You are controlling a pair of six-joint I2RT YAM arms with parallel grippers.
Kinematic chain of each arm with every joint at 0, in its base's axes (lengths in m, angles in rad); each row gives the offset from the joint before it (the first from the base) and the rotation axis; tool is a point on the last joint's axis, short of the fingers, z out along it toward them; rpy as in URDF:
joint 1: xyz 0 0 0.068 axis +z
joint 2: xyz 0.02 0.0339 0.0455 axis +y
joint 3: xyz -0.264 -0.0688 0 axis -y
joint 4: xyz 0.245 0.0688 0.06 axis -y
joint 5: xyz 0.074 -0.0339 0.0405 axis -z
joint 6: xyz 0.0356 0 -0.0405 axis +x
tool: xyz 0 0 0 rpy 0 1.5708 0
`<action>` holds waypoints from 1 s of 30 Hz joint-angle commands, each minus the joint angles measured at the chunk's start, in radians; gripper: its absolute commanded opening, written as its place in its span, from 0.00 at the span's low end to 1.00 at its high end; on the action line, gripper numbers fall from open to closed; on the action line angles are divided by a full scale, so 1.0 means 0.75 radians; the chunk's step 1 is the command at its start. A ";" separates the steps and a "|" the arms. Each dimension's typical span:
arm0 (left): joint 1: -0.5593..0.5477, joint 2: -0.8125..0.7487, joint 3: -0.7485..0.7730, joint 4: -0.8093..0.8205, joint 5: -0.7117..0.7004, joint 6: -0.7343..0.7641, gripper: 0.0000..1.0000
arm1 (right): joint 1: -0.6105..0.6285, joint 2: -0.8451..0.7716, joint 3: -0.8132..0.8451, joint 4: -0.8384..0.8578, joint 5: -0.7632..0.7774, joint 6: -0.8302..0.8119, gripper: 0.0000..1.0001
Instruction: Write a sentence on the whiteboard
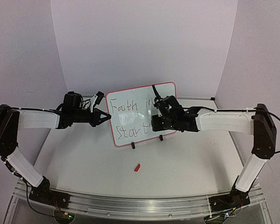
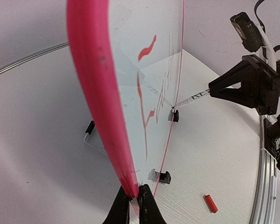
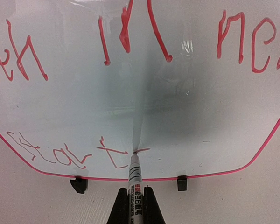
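1. The whiteboard (image 1: 133, 122) stands upright on two small black feet (image 3: 79, 184) near the middle of the table (image 1: 186, 158), between the two arms.
2. It is glossy white with rounded corners and a thin red-pink rim.
3. The sentence (image 1: 122, 107) is in thin red handwriting: "Faith in new" above, "Start" below.
4. The left gripper (image 2: 134, 205) is pinched closed on the board's left rim.
5. The right gripper (image 3: 135, 207) is clamped around a marker (image 3: 135, 179), its tip touching the board just after "Start".
6. A red cap (image 1: 137, 167) lies in front of the board.
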 commanded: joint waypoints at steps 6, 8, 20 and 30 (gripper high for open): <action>0.002 0.003 0.003 -0.038 -0.086 0.090 0.00 | -0.004 0.014 -0.010 -0.021 0.147 0.026 0.00; 0.001 0.005 0.003 -0.038 -0.083 0.091 0.00 | -0.003 0.009 -0.012 -0.036 0.176 0.018 0.00; 0.002 -0.001 0.002 -0.038 -0.084 0.090 0.00 | -0.003 0.048 -0.012 -0.049 0.098 0.021 0.00; 0.001 0.002 0.003 -0.036 -0.084 0.090 0.00 | 0.005 0.032 -0.025 0.043 -0.003 0.054 0.00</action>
